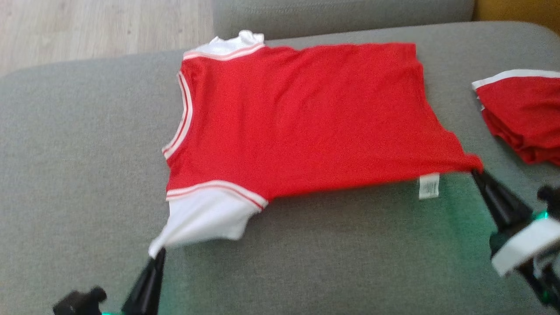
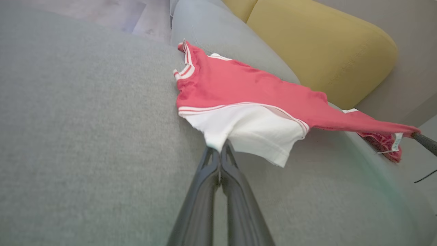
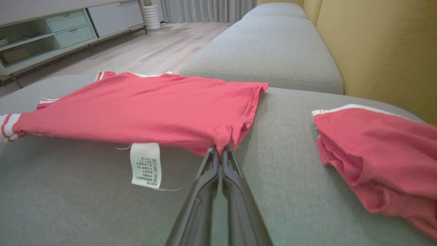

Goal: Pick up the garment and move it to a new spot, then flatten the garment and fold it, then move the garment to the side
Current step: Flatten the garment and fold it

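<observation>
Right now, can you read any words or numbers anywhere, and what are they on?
White care label hanging from the edge of the red shirt: rows of dark print, too small and blurred to read.
No other words, numbers or signs can be read.

One shirt (image 1: 306, 118), one red bundle (image 1: 525, 118), one label (image 1: 428, 186), one left hand (image 1: 159, 253), one right hand (image 1: 477, 173).

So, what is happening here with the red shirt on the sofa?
The robot holds a red T-shirt at two points. Its left gripper is shut on the white sleeve, its right gripper on a hem corner near the care label. The shirt is stretched between them over the grey sofa cushion, near edge lifted. It is not yet folded. Another red garment lies bunched at the right.
</observation>
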Robot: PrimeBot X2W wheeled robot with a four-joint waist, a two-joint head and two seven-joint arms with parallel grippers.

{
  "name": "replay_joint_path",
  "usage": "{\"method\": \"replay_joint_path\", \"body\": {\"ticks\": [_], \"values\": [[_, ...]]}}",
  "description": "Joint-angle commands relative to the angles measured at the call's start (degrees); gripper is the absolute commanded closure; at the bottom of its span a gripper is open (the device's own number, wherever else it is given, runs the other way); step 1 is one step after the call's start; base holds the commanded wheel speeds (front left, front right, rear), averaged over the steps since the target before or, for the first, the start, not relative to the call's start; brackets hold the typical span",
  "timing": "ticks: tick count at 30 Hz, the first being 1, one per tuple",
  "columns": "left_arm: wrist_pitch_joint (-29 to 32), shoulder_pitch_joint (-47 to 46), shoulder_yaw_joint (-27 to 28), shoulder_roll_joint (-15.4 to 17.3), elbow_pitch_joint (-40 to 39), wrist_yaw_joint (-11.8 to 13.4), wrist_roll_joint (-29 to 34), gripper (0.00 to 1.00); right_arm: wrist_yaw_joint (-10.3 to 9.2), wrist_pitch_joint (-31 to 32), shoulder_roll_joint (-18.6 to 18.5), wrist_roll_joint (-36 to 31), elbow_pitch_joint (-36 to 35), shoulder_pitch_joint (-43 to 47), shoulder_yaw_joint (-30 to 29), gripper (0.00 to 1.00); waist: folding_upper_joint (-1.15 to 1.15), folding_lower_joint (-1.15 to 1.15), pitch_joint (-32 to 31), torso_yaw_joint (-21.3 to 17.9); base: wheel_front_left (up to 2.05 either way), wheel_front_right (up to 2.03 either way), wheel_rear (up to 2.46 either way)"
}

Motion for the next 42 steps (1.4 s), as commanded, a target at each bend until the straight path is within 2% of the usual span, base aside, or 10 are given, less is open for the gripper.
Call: {"method": "replay_joint_path", "body": {"ticks": [1, 7, 10, 13, 26, 33, 39, 40, 41, 42], "values": [[0.51, 0.41, 1.76, 2.36, -3.16, 0.73, -0.61, 1.00, 0.36, -0.37, -2.79, -0.23, -2.36, 2.71, -0.88, 1.00, -0.01, 0.02, -1.34, -0.47, 0.00, 0.00, 0.00], [2.52, 4.24, 2.54, 3.55, -9.31, 2.23, -3.56, 1.00, 0.36, -0.22, -3.30, -0.27, -5.84, 8.75, -3.17, 1.00, -0.01, 0.02, -1.78, -0.65, 0.00, 0.00, 0.00], [2.91, 3.04, 3.14, 3.48, -10.18, 2.44, -4.06, 1.00, 0.36, 0.04, -2.97, -0.36, -6.26, 8.71, -4.19, 1.00, -0.01, 0.02, -1.10, -0.62, 0.00, 0.00, 0.00], [3.27, -1.10, 3.92, 2.06, -10.01, 2.09, -5.00, 1.00, 0.36, 0.56, -1.78, 0.37, -6.31, 7.59, -5.41, 1.00, -0.01, 0.02, 0.60, -0.29, 0.00, 0.00, 0.00], [2.86, -28.28, 4.12, -4.97, 3.73, -1.76, -2.00, 1.00, 0.36, 2.12, 0.54, 1.74, -1.66, -6.26, -2.02, 1.00, -0.01, 0.02, 10.72, -0.67, 0.00, 0.00, 0.00], [0.98, -37.09, 4.72, -6.34, 10.73, -3.30, -0.04, 1.00, 0.36, 0.93, 1.52, 2.80, 2.85, -13.23, 0.48, 1.00, -0.01, 0.02, 13.61, -1.26, 0.00, 0.00, 0.00], [-0.18, -40.80, 4.80, -6.99, 15.98, -4.06, 1.56, 1.00, 0.36, 0.03, 2.59, 3.56, 6.22, -17.43, 2.83, 1.00, -0.01, 0.02, 14.80, -1.52, 0.00, 0.00, 0.00], [-0.31, -41.01, 4.96, -7.27, 16.87, -4.08, 1.52, 1.00, 0.36, -0.07, 2.84, 3.71, 6.80, -17.92, 3.07, 0.94, -0.01, 0.02, 14.89, -1.51, 0.00, 0.00, 0.00], [-0.43, -41.09, 5.33, -7.74, 17.84, -3.83, 1.22, 1.00, 0.36, -0.16, 3.10, 3.77, 7.45, -18.36, 3.11, 0.16, -0.01, 0.02, 14.91, -1.45, 0.00, 0.00, 0.00], [-0.55, -41.18, 5.49, -8.04, 18.68, -3.55, 1.35, 0.85, 0.36, -0.25, 3.42, 3.56, 7.93, -18.83, 2.79, 0.00, -0.01, 0.02, 14.91, -1.40, 0.00, 0.00, 0.00]]}}
